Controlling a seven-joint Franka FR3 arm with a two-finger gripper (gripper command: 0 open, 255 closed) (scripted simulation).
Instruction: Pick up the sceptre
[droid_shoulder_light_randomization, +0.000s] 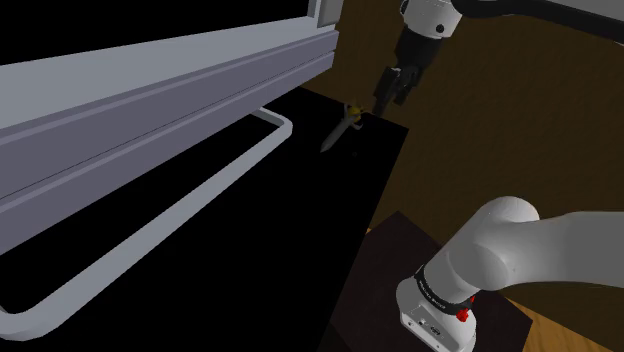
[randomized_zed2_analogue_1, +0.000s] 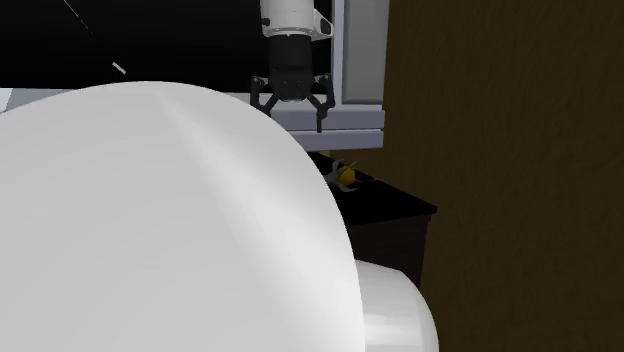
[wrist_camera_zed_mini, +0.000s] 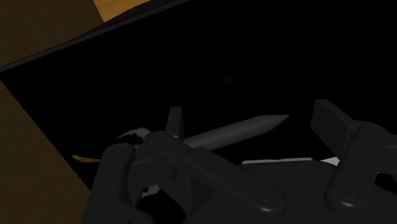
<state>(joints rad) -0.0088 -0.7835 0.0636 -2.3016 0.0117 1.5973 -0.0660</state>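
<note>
Overhead, the black hand (droid_shoulder_light_randomization: 386, 100) hangs with its fingers spread, holding nothing. Beneath it, the grey sceptre (droid_shoulder_light_randomization: 339, 129), yellow at its head, lies flat on the dark surface (droid_shoulder_light_randomization: 330, 205).

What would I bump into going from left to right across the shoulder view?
Grey rail → sceptre → black jaws, open, just above the sceptre's head → white arm at the lower right.
</note>
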